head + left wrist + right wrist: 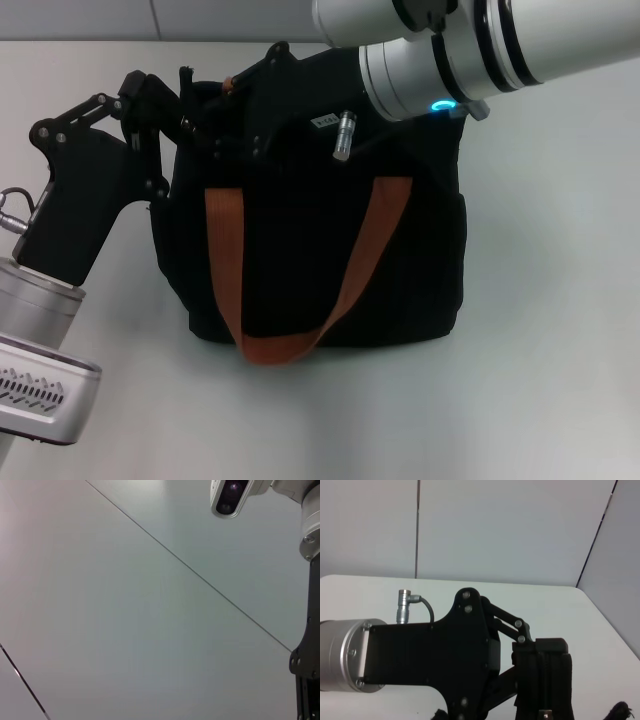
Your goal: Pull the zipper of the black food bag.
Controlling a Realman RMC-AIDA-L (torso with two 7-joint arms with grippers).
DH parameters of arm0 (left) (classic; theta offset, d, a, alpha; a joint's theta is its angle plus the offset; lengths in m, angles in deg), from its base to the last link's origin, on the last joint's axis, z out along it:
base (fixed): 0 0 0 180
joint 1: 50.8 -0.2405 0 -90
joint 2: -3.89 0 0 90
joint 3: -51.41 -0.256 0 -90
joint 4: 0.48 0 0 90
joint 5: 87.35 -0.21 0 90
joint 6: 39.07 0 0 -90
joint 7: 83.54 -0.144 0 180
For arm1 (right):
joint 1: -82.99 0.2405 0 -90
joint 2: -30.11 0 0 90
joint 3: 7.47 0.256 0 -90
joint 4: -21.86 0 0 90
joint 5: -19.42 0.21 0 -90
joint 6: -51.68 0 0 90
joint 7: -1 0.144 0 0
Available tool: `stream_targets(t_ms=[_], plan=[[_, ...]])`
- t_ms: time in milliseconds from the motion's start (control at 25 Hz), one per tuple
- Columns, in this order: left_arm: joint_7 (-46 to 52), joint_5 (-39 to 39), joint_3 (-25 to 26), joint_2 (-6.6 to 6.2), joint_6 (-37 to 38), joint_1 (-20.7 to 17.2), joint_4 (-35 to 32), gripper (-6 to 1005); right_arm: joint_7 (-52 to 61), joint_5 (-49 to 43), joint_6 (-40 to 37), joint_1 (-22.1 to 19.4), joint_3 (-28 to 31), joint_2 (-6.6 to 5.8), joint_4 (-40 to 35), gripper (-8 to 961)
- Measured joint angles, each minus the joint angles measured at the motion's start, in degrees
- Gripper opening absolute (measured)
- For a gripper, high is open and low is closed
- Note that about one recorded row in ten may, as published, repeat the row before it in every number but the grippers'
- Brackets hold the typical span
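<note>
Two grippers meet at the black food bag's (320, 250) top edge.
Left gripper (195, 120) at ten o'clock, right gripper (265, 105) at twelve; the left jaws are nearly shut, the right jaws' state cannot be told.

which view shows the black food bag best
The head view: the whole black food bag sits on the table with an orange-brown handle across its front. The left wrist view shows none of it; the right wrist view shows mostly the left gripper.
</note>
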Motion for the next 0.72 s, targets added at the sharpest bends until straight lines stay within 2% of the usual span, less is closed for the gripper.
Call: stream_targets(t_ms=[280, 720], plan=[[0.10, -0.01, -0.05, 0.00, -0.04, 0.08, 0.00, 39, -0.87, 0.06, 0.33, 0.13, -0.60, 0.01, 0.23, 202], [0.08, -0.01, -0.05, 0.00, -0.26, 0.06, -0.01, 40, -2.20, 0.09, -0.93, 0.23, -0.15, -0.19, -0.03, 59]])
